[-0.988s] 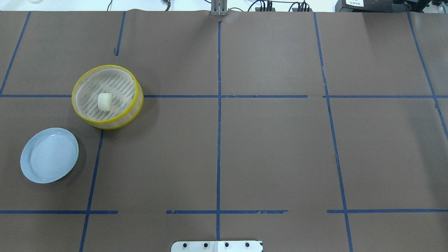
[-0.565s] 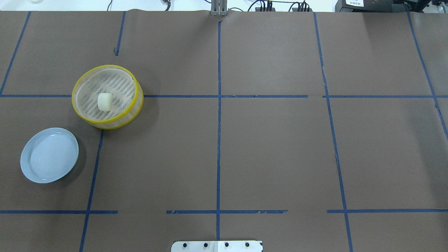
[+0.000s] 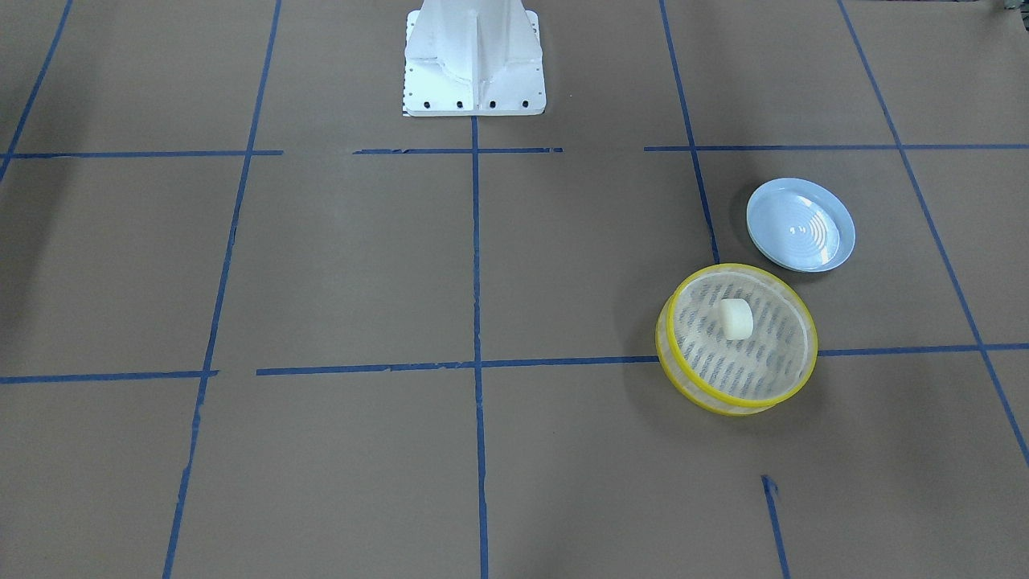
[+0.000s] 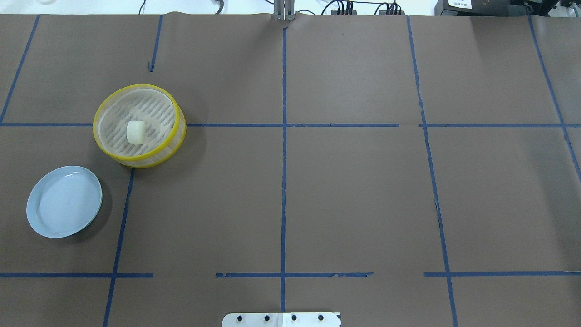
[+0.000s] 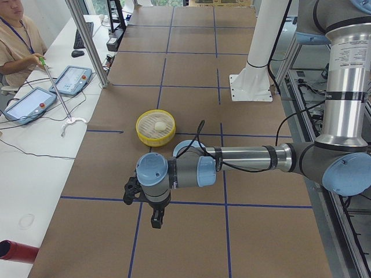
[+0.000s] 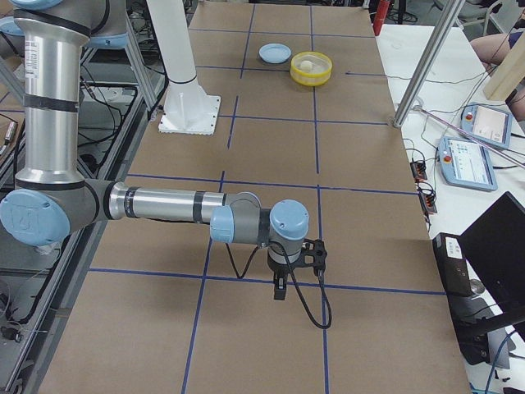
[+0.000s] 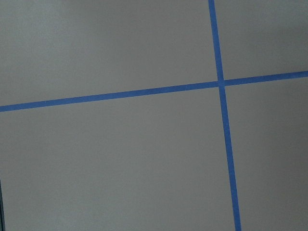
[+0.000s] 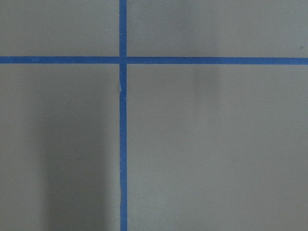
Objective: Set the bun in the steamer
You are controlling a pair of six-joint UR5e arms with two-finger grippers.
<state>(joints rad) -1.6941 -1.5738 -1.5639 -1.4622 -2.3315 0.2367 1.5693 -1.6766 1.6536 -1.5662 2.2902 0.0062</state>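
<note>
The small cream-white bun (image 4: pixel 135 132) is still sitting mid-floor, clear of the yellow-rimmed round steamer basket (image 4: pixel 150 157) wall; left gripper (image 5: pixel 156 220) and right gripper (image 6: pixel 280 289) spread, can't tell.

Both forearms level, left gripper (image 5: pixel 156 222) and right gripper (image 6: pixel 280 290) pointing down

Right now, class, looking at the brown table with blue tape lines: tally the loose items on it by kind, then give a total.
bun: 1, lying inside the steamer
steamer: 1, with yellow rims
plate: 1, pale blue, with nothing on it
Total: 3
</note>
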